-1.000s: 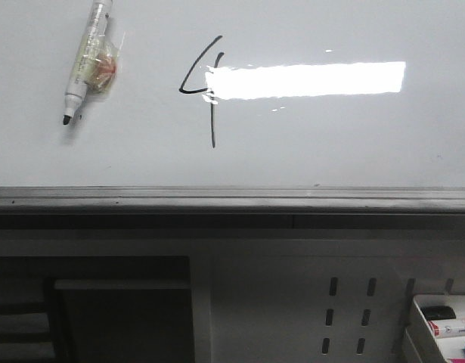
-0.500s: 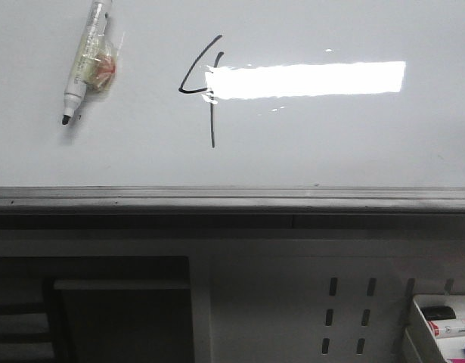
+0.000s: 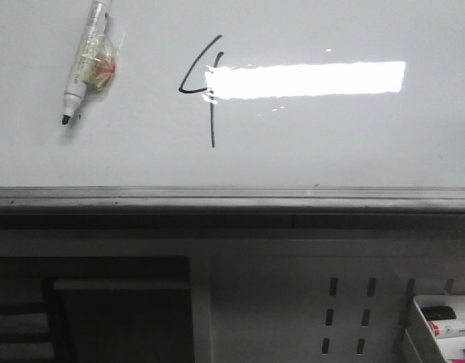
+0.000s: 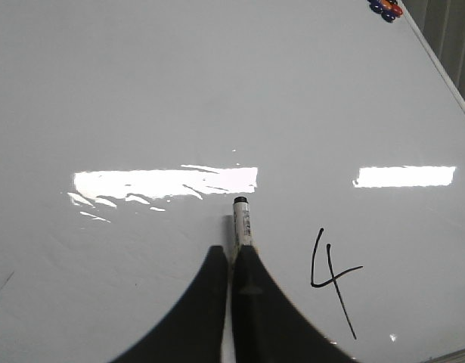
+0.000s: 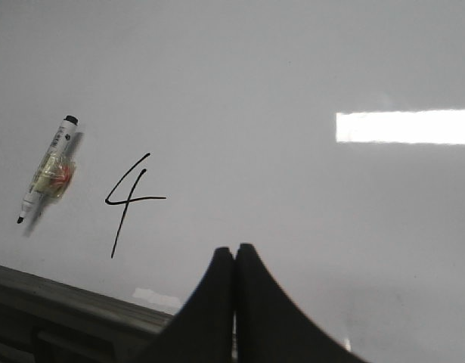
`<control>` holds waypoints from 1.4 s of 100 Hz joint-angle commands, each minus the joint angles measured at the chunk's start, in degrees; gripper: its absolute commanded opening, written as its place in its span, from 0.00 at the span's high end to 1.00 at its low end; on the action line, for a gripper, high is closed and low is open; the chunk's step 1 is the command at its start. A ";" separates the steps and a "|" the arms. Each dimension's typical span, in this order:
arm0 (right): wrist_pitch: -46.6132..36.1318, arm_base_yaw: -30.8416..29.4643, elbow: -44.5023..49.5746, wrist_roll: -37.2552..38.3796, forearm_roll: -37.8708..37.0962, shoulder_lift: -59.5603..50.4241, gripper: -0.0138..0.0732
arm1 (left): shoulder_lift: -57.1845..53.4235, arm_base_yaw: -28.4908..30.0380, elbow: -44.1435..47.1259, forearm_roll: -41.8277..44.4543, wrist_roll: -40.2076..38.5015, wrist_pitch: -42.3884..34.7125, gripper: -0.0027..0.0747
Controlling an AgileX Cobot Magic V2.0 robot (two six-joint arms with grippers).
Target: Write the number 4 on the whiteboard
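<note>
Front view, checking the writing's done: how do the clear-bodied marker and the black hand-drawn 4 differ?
The clear-bodied marker lies slanted, tip lower-left; the black hand-drawn 4 has a near-vertical stem. The marker is thick, the 4 thin-lined. Glare hides part of the 4, none of the marker. Both are on the glossy white whiteboard.

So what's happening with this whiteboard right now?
A black number 4 is already written on the whiteboard. The uncapped marker lies on the board to its left, and the front view shows nothing gripping it. The left fingers and right fingers are both shut, above the board.
</note>
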 commanded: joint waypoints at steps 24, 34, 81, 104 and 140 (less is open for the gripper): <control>-2.21 -0.23 -1.51 -0.48 1.42 0.67 0.92 | 0.54 0.07 -1.45 0.35 0.03 -0.52 0.99; -2.21 -0.23 -1.51 -0.48 1.42 0.67 0.92 | 0.54 0.07 -1.45 0.35 0.03 -0.52 0.99; -2.21 -0.23 -1.51 -0.48 1.42 0.67 0.92 | 1.89 12.99 2.39 53.30 -46.91 0.18 0.99; -2.21 -0.23 -1.51 -0.48 1.42 0.67 0.92 | 0.31 24.61 5.40 70.91 -65.45 1.64 0.99; -2.21 -0.23 -1.51 -0.48 1.42 0.67 0.92 | -2.35 30.65 10.45 75.88 -66.42 2.88 0.99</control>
